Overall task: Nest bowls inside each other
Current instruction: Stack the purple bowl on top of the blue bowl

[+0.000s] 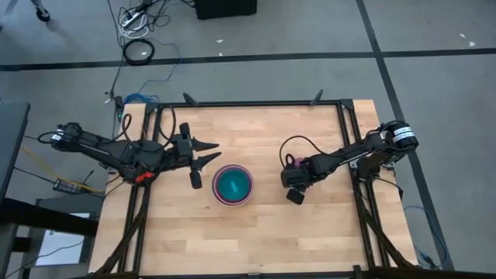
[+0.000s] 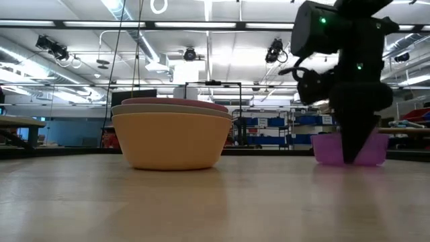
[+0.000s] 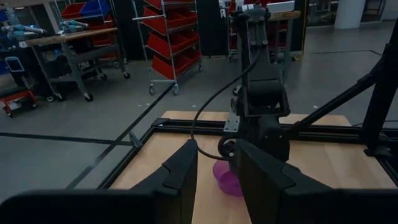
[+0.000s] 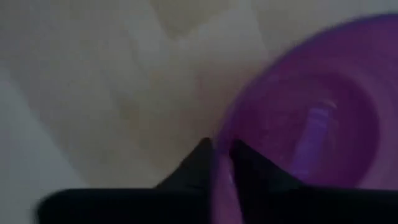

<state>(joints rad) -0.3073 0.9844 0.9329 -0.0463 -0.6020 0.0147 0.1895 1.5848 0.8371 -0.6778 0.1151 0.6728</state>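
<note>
A nest of bowls [image 1: 233, 184] stands mid-table, its bottom on the wood. The innermost bowl is teal-blue; in the low view the outer light orange bowl [image 2: 171, 140] shows grey-white and pink rims above it. A small purple bowl [image 2: 326, 149] rests on the table to the right of the nest. My right gripper [image 4: 222, 152] points down and is shut on it. My left gripper [image 1: 215, 153] hovers open and level just left of the nest, touching nothing. My right gripper holds the purple bowl by its rim [image 4: 219, 134], one finger inside the bowl and one outside on the wall. The fingers [image 2: 354, 144] come from above, pointing steeply down. The bowl stands upright with its bottom on the table.
A black frame [image 1: 256, 104] runs along the table's far edge and down both sides. Bare wood lies between the nest and the purple bowl and along the near edge. Shelving and benches show in the room beyond the table.
</note>
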